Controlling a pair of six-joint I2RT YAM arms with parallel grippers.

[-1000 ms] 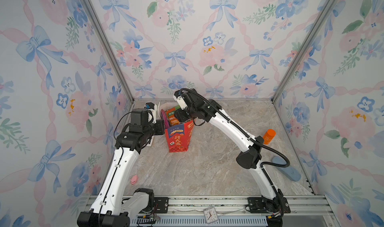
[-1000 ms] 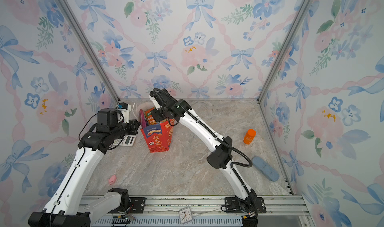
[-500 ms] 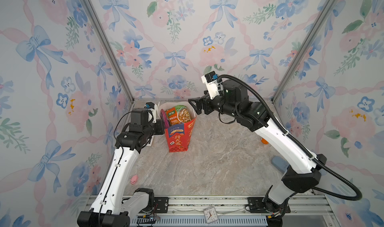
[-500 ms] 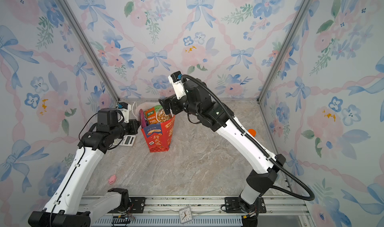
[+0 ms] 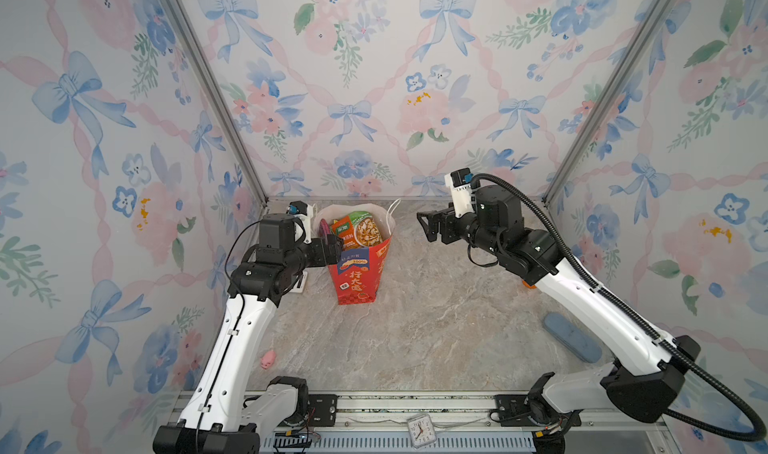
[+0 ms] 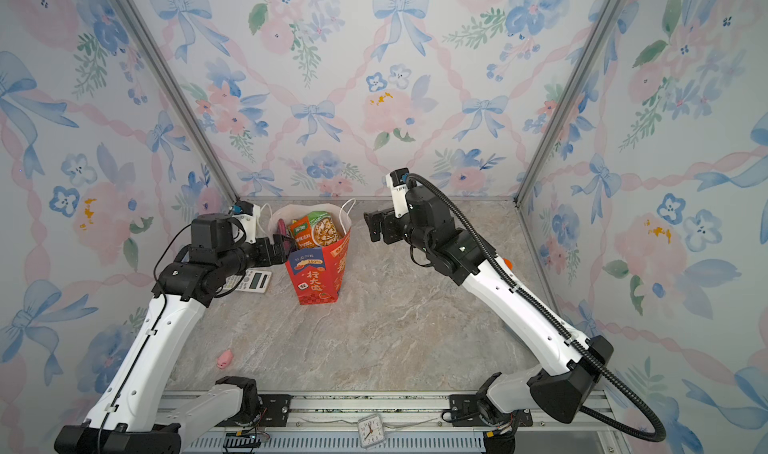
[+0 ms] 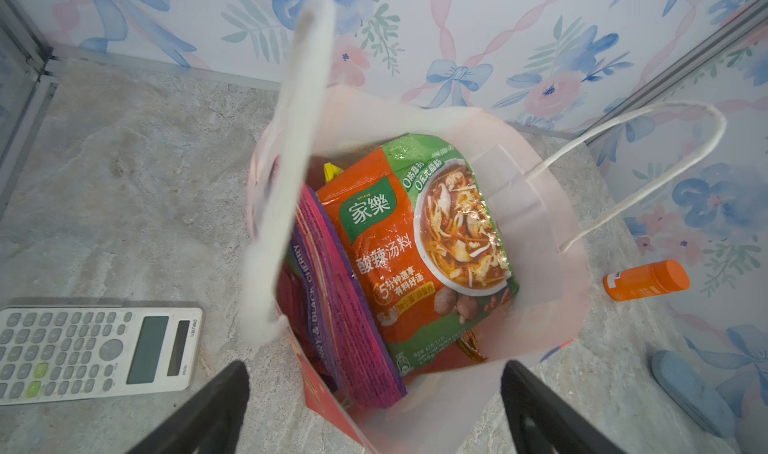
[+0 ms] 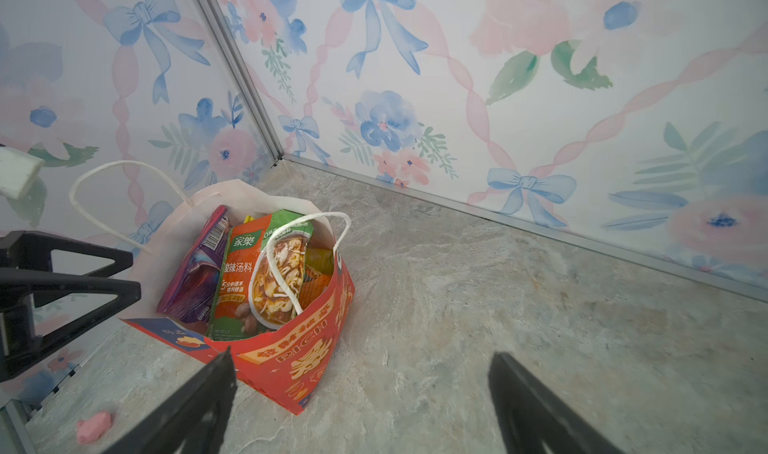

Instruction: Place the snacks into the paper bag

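Left of centre in both top views, the paper bag (image 5: 355, 275) stands upright on the worktop (image 5: 415, 327) with its mouth open. Inside are snacks (image 5: 357, 231): an orange-and-green soup packet (image 7: 415, 244) leans against a purple packet (image 7: 345, 306), and a yellow edge shows behind them. The left end effector (image 7: 374, 366) sits close to the bag's left rim, jaws spread wide, grasping nothing. The right end effector (image 5: 428, 227) hangs in the air right of the bag, clear of it, likewise released and empty. A calculator (image 7: 95, 348) lies just left of the bag. An orange bottle (image 7: 646, 281) stands upright well to the right.
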